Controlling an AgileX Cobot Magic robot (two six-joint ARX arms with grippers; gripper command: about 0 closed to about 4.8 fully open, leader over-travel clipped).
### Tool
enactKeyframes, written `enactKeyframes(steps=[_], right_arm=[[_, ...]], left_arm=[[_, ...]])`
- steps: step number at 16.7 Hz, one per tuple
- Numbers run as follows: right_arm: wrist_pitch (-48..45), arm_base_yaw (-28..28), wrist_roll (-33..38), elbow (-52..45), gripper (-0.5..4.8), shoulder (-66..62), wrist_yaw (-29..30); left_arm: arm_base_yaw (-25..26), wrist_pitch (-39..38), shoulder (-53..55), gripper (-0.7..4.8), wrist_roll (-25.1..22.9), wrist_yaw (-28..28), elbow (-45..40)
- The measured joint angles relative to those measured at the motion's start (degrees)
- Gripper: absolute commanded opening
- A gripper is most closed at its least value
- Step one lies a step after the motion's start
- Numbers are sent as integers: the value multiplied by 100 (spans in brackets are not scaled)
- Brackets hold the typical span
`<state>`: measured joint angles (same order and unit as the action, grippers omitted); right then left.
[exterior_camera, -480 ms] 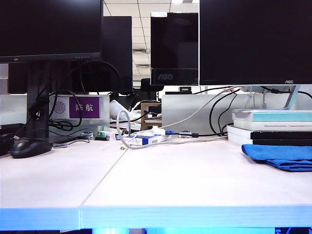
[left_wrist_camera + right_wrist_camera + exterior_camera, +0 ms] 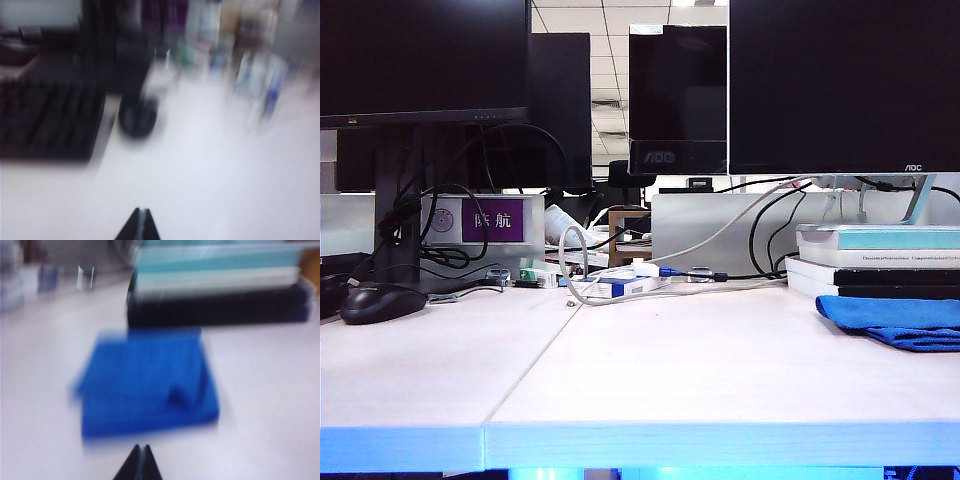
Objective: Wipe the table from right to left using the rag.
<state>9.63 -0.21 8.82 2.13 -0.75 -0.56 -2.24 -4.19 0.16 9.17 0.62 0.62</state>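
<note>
Exterior view: soft blue rag lies rumpled at the matte white table's right edge, before stacked books.
Left gripper and right gripper hover above, pointed tips pressed together, empty.

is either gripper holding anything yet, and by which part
Nothing is held. The left gripper and right gripper are both shut and empty; the rag lies untouched on the table.
</note>
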Motion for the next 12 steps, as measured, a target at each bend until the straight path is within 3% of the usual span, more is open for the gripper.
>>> enactKeyframes(steps=[3,7,11,12], right_arm=[[-463,0,1143,605,-2,-2,-728],[-256,0,1281,1298,-2,-111,-1263],[-125,0,1231,2273,-2,-1040,-1335],[-109,0,1217,2721,-2,-1488,-1331]], left_arm=[[2,238,0,-5,802,-337,525],[2,286,363,-5,850,-533,1375],[2,238,1668,-5,791,-581,2588],[2,129,2350,-5,595,-573,3180]])
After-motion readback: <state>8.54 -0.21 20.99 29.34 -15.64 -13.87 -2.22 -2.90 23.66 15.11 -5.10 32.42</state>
